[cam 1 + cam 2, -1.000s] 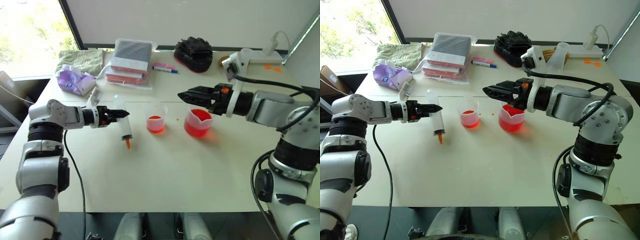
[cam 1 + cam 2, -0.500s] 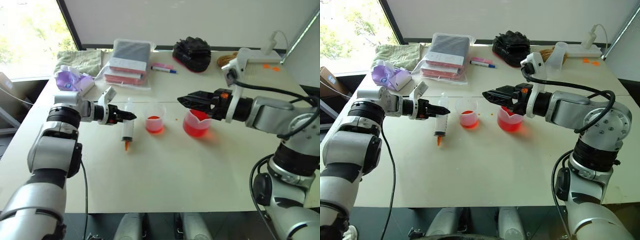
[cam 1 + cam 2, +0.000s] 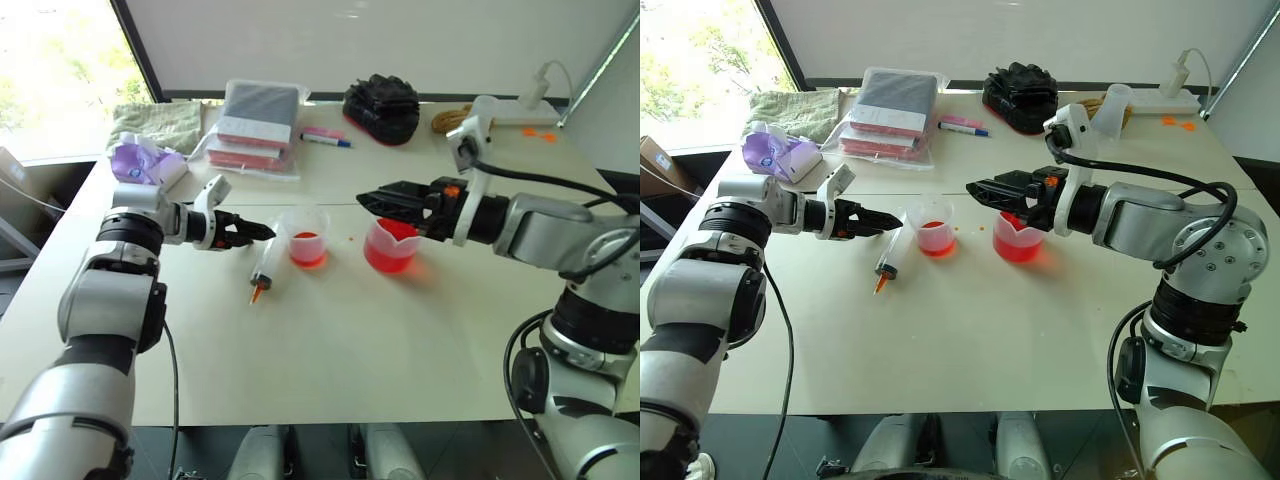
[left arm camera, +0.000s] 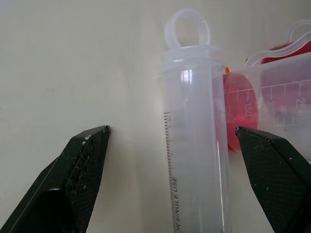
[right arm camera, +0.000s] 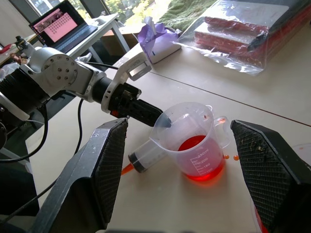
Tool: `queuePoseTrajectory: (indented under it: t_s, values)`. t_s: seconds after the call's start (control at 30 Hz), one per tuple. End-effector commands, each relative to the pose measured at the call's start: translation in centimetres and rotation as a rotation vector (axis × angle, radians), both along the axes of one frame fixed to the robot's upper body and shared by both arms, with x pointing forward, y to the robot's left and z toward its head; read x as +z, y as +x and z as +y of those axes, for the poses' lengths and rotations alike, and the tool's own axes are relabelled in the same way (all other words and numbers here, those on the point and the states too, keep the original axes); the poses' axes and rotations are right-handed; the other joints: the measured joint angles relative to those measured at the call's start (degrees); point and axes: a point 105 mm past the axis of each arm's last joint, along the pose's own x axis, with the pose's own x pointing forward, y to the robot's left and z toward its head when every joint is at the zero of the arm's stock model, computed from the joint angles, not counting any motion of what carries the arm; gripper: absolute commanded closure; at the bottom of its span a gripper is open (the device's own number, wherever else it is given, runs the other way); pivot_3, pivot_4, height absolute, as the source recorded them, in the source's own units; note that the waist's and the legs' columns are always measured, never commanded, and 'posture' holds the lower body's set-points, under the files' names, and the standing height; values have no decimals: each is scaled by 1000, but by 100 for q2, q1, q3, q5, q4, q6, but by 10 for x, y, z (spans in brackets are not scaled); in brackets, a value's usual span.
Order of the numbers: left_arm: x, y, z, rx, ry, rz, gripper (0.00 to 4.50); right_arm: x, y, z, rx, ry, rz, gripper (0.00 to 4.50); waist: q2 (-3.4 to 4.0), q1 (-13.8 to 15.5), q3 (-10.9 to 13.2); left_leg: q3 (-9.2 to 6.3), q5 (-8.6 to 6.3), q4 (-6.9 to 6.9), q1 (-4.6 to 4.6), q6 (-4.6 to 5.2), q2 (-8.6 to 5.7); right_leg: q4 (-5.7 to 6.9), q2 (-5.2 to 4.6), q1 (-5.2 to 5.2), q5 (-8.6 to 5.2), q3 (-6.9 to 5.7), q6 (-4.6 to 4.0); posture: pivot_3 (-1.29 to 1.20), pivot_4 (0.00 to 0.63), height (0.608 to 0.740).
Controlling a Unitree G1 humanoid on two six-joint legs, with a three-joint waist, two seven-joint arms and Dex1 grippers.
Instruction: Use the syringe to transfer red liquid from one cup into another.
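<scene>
The syringe (image 3: 264, 270) slants low over the table, its orange tip (image 3: 256, 294) toward the near edge and its plunger end by the smaller cup (image 3: 308, 238), which holds a little red liquid (image 3: 307, 247). My left gripper (image 3: 262, 232) is open, its fingers (image 4: 82, 165) either side of the syringe barrel (image 4: 194, 160) without touching it. The larger spouted beaker (image 3: 392, 248) of red liquid (image 3: 1018, 248) stands to the right. My right gripper (image 3: 372, 198) hovers open above that beaker, its fingers (image 5: 104, 170) spread wide.
At the table's back lie a plastic bag of pink books (image 3: 258, 125), a pink-and-blue marker (image 3: 328, 137), a black bundle (image 3: 385, 105), a purple tissue pack (image 3: 148, 160), a green cloth (image 3: 160, 120) and a white power strip (image 3: 530, 110).
My left gripper has opened and let go of the syringe, which hung upright from it and has tipped down toward the table. The right arm has stayed put.
</scene>
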Motion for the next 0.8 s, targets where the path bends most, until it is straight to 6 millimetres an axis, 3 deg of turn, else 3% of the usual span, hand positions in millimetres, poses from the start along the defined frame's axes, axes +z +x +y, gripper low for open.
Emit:
queuePoseTrajectory:
  t_s: [0.03,0.2,0.37,0.57,0.8]
  values:
    - [-17,-6,29,83,94,46,28,10,-2,2,20,14,-39,975,0,-1,0,0,0,0,0,0,0,0,0,0,0,0,0,0,150,740]
    - [4,3,36,80,55,-148,28,9,-2,2,33,-5,-40,975,0,-2,0,0,1,0,-1,-1,0,1,0,-1,0,0,0,0,150,740]
    - [33,0,33,30,26,-386,28,9,-1,-7,31,-62,-55,975,-2,33,2,0,1,0,-5,-1,0,-3,-1,-2,0,1,0,0,150,740]
    - [79,-37,29,-68,39,-663,28,2,-20,-28,118,-218,-103,975,-6,73,4,-2,-1,-2,-16,1,-2,-30,-3,0,0,0,0,0,150,740]
    - [103,-87,33,-81,92,-835,28,-7,-33,-47,237,-354,-179,975,-4,30,4,-2,-3,-5,-3,3,-2,-30,-3,11,0,1,-1,0,150,740]
